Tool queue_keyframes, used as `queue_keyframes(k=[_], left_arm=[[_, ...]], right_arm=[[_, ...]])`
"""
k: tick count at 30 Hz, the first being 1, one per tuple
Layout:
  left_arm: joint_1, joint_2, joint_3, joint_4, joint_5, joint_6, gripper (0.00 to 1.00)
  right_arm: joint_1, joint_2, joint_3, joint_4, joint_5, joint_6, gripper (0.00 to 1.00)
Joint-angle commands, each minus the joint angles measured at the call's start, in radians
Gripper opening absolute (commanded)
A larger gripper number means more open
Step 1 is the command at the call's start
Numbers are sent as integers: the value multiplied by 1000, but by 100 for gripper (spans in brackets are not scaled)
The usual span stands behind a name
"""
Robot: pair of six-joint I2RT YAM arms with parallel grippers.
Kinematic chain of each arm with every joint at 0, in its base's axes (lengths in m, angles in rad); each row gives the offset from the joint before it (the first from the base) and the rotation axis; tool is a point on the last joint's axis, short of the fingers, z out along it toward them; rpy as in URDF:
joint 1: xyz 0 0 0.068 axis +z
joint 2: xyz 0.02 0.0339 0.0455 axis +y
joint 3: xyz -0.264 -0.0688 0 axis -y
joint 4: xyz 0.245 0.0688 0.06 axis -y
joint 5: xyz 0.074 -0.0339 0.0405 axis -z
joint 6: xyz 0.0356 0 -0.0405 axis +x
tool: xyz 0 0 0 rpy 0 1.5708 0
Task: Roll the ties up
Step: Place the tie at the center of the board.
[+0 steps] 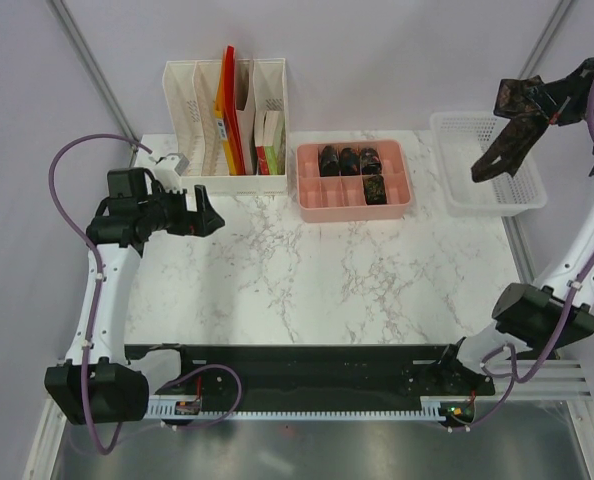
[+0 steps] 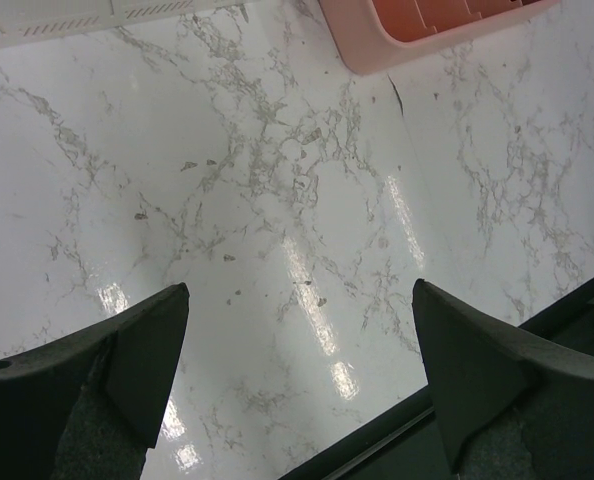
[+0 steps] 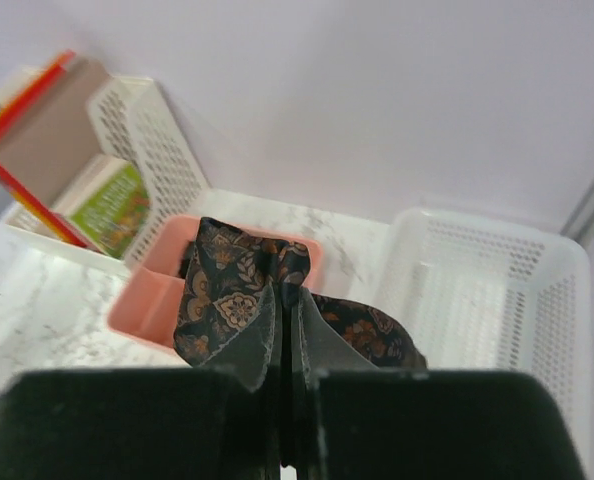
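My right gripper is shut on a dark patterned tie and holds it up in the air over the white basket at the back right. The tie hangs down from the fingers. In the right wrist view the tie bunches on both sides of the closed fingertips. Several rolled ties lie in the pink tray. My left gripper is open and empty over the left of the table; in its own view the fingers stand wide apart above bare marble.
A white file organiser with books and folders stands at the back left. The pink tray's corner shows in the left wrist view. A black rail runs along the near table edge.
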Motion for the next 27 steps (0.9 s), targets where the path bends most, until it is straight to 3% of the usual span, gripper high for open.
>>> queue_keyframes(k=[1,5,7,14,17,19,21,22,23,24,25,26,27], left_arm=[[2,-26,37,32,64,11,100],[2,-45,30,39,80,28,100],[2,-52,22,41,77,39,100],[0,-80,-18,44,56,69,100],[2,-77,-25,49,61,68,100],[2,-75,-33,56,70,63,99],[2,-75,-38,67,79,54,100],[2,-76,-42,70,84,53,99],[2,-77,-42,75,82,50,100],[2,-76,-44,75,87,50,100],[2,-77,-47,81,87,53,99],[2,-79,-47,84,82,57,99],[0,-79,-47,82,85,71,100]], right_arm=[[-4,-182,-133,189,-162,222,0],[39,-314,-385,176,-179,189,0],[85,-372,-500,77,-126,65,0],[174,-446,-632,-99,66,-140,0],[379,-523,-819,-51,184,-53,0],[497,-595,-992,96,264,35,0],[698,-615,-1093,227,412,163,0],[767,-607,-1115,266,465,203,8],[903,-595,-1128,300,495,240,26],[968,-563,-1129,341,553,274,74],[1027,-543,-1117,343,580,276,90],[1088,-523,-1099,340,595,265,98],[1090,-488,-1062,322,591,220,98]])
